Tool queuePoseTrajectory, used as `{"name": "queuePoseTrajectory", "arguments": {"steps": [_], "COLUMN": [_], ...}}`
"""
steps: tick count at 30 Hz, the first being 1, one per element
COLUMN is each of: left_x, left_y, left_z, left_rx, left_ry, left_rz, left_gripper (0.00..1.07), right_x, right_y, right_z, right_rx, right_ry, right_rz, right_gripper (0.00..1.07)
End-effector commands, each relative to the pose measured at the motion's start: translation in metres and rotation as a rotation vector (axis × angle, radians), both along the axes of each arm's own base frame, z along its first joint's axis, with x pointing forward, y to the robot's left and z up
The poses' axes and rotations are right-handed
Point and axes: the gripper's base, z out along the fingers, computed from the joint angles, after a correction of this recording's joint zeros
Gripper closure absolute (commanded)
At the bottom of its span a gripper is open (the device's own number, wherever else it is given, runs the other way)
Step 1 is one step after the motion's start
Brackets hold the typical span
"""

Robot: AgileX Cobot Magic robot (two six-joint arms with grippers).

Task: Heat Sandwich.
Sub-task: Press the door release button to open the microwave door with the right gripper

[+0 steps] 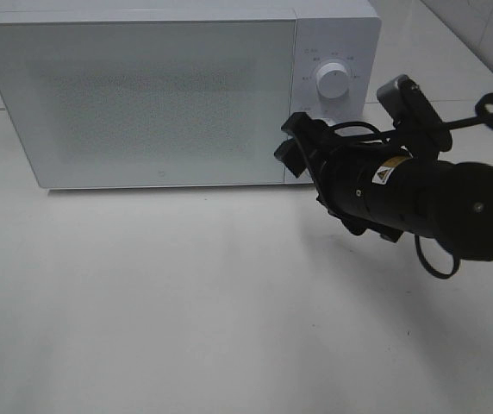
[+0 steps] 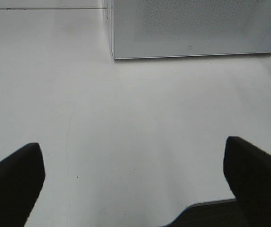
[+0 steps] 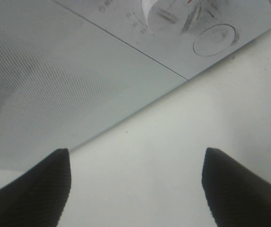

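One white microwave (image 1: 143, 95) at the far edge of the white tabletop (image 1: 186, 302), door shut. The door front is frosted, with a fine dot mesh.

Writing and labels:
- Small mark (image 1: 161, 173) centred on the door's lower edge; too small to read in either the high view or the left wrist view.
- Control panel to the right of the door has a white dial (image 1: 332, 84) ringed by faint grey characters. None are legible.
- Right wrist view shows a round button (image 3: 214, 39) outlined on the panel below the dial. The print near the dial is blurred.
- Yellow warning-triangle sticker (image 1: 383, 174) on the black right arm; its text is unreadable.

Right end effector (image 1: 291, 147): open, with dark fingers (image 3: 40, 189) spread wide and nothing between them. It sits low in front of the microwave's lower front edge, where the door meets the panel. The wrist view shows bare tabletop between the fingertips and the microwave front. Black parts are mounted on top of the arm.

Left end effector (image 2: 133, 179): open and empty, seen only in its own wrist view. It is over bare tabletop and well apart from the microwave, facing the door's near corner.

Sandwich: not in any view, so its location cannot be told.
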Motion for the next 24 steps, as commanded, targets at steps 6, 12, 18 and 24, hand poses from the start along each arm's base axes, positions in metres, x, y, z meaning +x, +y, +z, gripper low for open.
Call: {"name": "queuePoseTrajectory", "arguments": {"steps": [6, 12, 18, 24], "left_x": [-0.002, -0.002, -0.002, -0.002], "left_y": [0.000, 0.000, 0.000, 0.000], "left_z": [0.000, 0.000, 0.000, 0.000], "left_rx": [-0.013, -0.013, -0.013, -0.013], "left_ry": [-0.029, -0.029, -0.029, -0.029], "left_rz": [0.003, 0.003, 0.003, 0.003], "left_gripper": [0.10, 0.10, 0.10, 0.10], "right_x": [-0.009, -0.021, -0.033, -0.052], "right_y": [-0.011, -0.013, -0.022, -0.038], "right_z": [0.019, 0.040, 0.055, 0.083], "right_rx": [-0.328, -0.507, -0.700, -0.796], "right_ry": [0.067, 0.115, 0.236, 0.365], "right_rz": [0.333, 0.618, 0.826, 0.917], "right_gripper": [0.32, 0.32, 0.32, 0.32]}}
